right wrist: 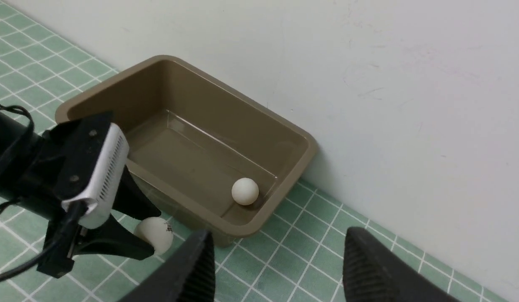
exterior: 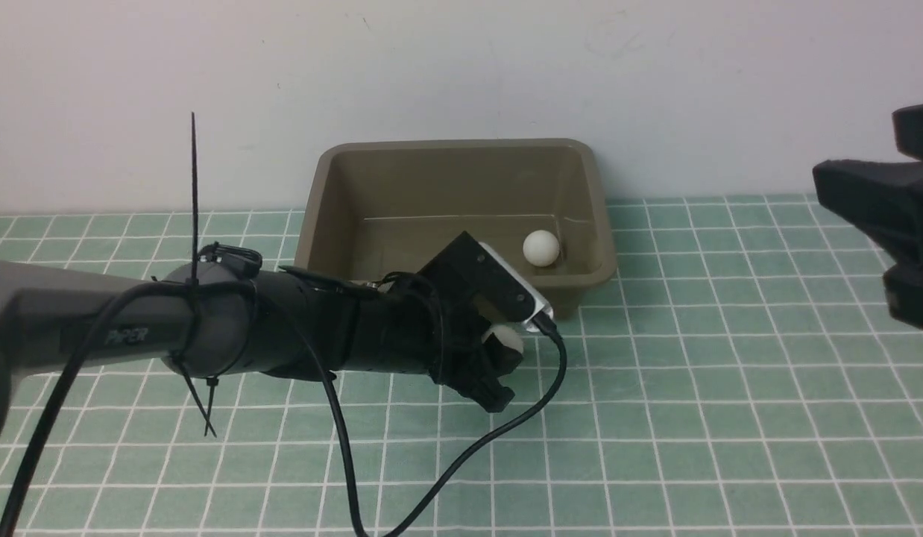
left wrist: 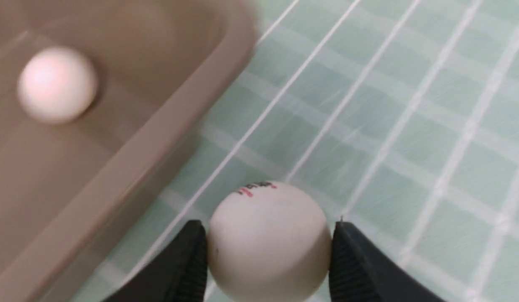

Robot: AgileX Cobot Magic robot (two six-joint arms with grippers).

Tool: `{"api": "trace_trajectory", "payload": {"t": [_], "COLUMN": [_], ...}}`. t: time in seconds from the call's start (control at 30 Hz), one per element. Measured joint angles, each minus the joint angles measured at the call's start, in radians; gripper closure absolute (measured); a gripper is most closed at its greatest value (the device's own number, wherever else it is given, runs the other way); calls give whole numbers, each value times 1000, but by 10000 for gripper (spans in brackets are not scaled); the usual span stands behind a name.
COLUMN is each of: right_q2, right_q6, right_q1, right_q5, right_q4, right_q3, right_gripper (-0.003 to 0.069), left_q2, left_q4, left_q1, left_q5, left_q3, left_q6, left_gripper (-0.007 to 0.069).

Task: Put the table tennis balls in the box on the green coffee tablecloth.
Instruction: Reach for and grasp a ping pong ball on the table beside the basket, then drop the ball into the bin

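Note:
The olive-brown box (exterior: 461,146) stands on the green coffee tablecloth (exterior: 730,373) against the back wall. One white table tennis ball (exterior: 541,247) lies inside it near its right front corner, also seen in the right wrist view (right wrist: 245,191). My left gripper (exterior: 499,350) hovers just in front of the box's front wall, shut on a second table tennis ball (left wrist: 268,239) with a small printed logo. Both black fingers (left wrist: 351,260) press its sides. My right gripper (right wrist: 276,243) hangs open and empty at the far right, above the cloth.
A pale wall (exterior: 655,89) rises directly behind the box. A black cable (exterior: 521,418) loops from the left wrist down over the cloth in front. A long zip tie (exterior: 194,186) sticks up from the left arm.

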Motion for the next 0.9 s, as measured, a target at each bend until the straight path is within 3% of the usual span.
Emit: {"api": "trace_trajectory", "payload": {"t": [0.13, 0.23, 0.47, 0.7, 0.77, 0.9], "right_q2": [0, 0, 0, 0, 0, 0], "right_q6": [1, 1, 4, 11, 11, 11], "right_q1": [0, 0, 0, 0, 0, 0], "right_q5": [-5, -5, -6, -6, -6, -6], "right_q4": [-4, -5, -5, 1, 1, 3], "right_q3": [0, 0, 0, 0, 0, 0], "right_gripper": [274, 274, 274, 274, 274, 274], "left_q2": [-33, -44, -18, 75, 89, 76], "left_q4": [6, 8, 8, 7, 8, 11], "left_q1": [0, 7, 130, 242, 252, 257], "left_q5": [116, 114, 5, 64, 66, 37], "left_q3": [-1, -13, -125, -215, -222, -222], "left_q6": [-9, 26, 134, 171, 169, 129], "left_gripper": [293, 293, 293, 292, 261, 97]}}
